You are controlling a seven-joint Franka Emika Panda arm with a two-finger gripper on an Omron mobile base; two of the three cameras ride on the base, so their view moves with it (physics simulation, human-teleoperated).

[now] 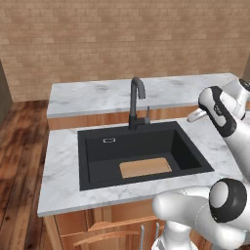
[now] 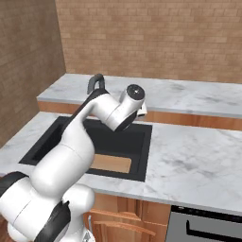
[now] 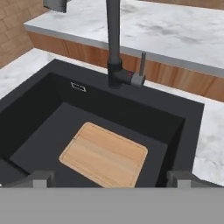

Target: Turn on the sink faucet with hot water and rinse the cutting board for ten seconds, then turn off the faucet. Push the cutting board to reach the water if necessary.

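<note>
The cutting board (image 1: 145, 167) (image 3: 104, 154), light tan wood, lies flat on the floor of the black sink (image 1: 93, 161) (image 3: 39, 113), toward its front right. Part of the board (image 2: 111, 163) shows past my arm in the right base view. The dark gooseneck sink faucet (image 1: 136, 100) (image 3: 113, 39) stands at the back rim, its small lever (image 3: 142, 65) upright on the right of its base. No water runs from the spout. My gripper (image 3: 111, 179) hovers open above the basin's front right, holding nothing, with the fingertips (image 3: 39, 178) set wide apart.
White marble countertop (image 1: 61, 166) (image 2: 189, 160) surrounds the sink, with a raised marble ledge (image 1: 97, 95) behind the faucet and a brick wall beyond. Wooden cabinet fronts (image 1: 97, 224) sit below. A dark oven front (image 2: 203, 227) is at the lower right.
</note>
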